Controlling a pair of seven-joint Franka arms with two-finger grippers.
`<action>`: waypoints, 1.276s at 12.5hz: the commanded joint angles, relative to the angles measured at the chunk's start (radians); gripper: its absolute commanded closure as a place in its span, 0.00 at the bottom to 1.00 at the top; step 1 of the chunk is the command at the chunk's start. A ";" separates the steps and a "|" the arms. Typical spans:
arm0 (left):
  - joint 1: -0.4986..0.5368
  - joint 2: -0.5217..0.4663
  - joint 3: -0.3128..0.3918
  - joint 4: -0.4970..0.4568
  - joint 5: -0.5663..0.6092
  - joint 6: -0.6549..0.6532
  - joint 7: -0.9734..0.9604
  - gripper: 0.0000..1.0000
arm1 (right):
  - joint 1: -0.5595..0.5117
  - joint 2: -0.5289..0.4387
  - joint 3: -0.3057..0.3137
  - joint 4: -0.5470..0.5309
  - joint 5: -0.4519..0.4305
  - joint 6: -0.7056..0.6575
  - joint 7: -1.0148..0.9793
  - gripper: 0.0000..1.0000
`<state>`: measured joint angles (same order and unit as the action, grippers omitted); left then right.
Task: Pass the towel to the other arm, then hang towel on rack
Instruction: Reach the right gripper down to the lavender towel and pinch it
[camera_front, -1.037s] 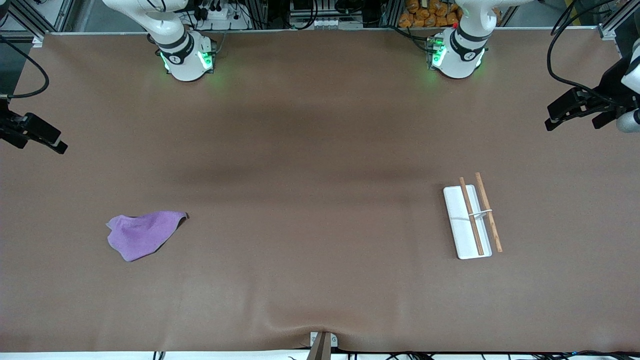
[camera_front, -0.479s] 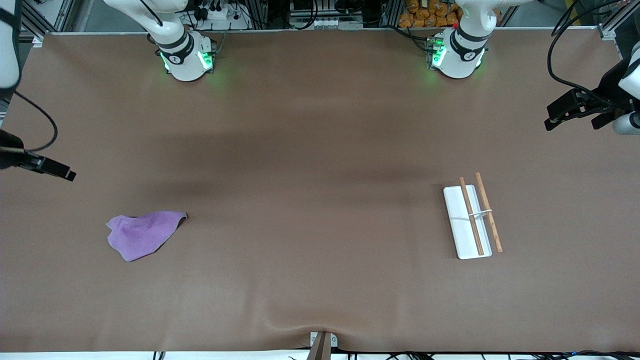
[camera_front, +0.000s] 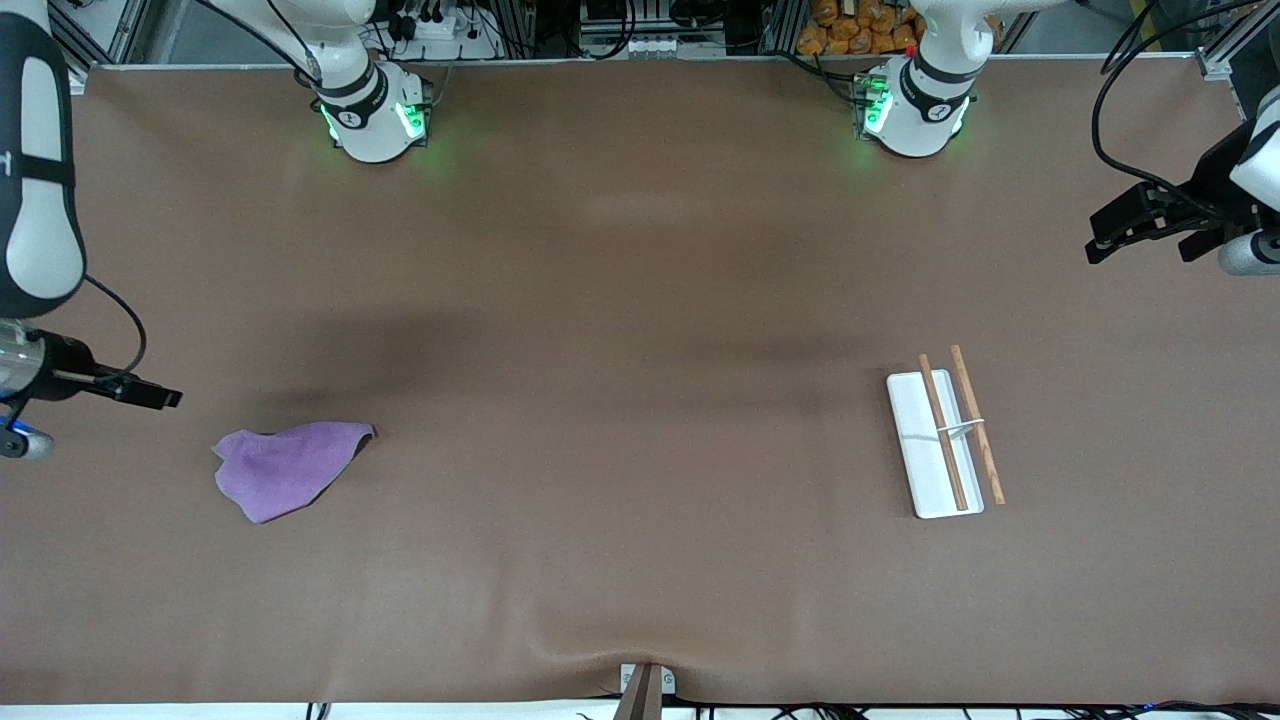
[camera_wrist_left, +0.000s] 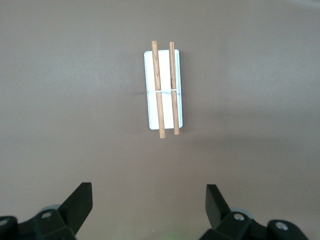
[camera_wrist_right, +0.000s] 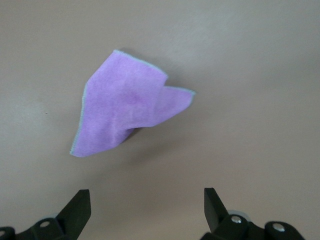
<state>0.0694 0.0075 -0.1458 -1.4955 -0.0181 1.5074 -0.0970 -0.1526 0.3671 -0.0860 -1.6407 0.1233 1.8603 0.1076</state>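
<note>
Towel (camera_front: 285, 468) first: it is a small purple cloth, lying crumpled and partly folded on the brown table (camera_front: 620, 300). It sits toward the right arm's end of the table, closer to the front camera's edge than to the edge where the robot bases stand. Nothing is touching it.

The right gripper (camera_front: 150, 394) hangs in the air over the table edge at the right arm's end, close to the towel but not on it. In the right wrist view, its two black fingers (camera_wrist_right: 77, 207) stand wide apart with nothing between them, and the towel (camera_wrist_right: 127, 112) lies flat on the table below.

The rack (camera_front: 940, 440) is at the left arm's end of the table, well apart from the towel. It has a white base with two thin brown rods lying side by side along it and a thin white crosspiece over them. No cloth is on it.

The left gripper (camera_front: 1140, 228) hangs over the table edge at the left arm's end, nearer the bases' edge than the rack. In the left wrist view its fingers (camera_wrist_left: 80, 202) are spread wide and hold nothing, with the rack (camera_wrist_left: 164, 90) on the table below.
</note>
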 joint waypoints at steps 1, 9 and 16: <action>0.006 -0.004 -0.001 0.003 -0.005 -0.015 0.036 0.00 | -0.027 0.065 0.011 -0.001 0.070 0.043 0.006 0.00; 0.006 -0.011 0.000 -0.002 -0.005 -0.024 0.037 0.00 | -0.004 0.210 0.015 -0.042 0.082 0.243 0.007 0.09; 0.003 -0.006 -0.003 0.000 -0.005 -0.024 0.037 0.00 | 0.027 0.260 0.017 -0.041 0.141 0.312 0.007 0.38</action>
<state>0.0698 0.0070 -0.1462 -1.4956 -0.0181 1.4924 -0.0776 -0.1369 0.6233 -0.0667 -1.6891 0.2442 2.1516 0.1080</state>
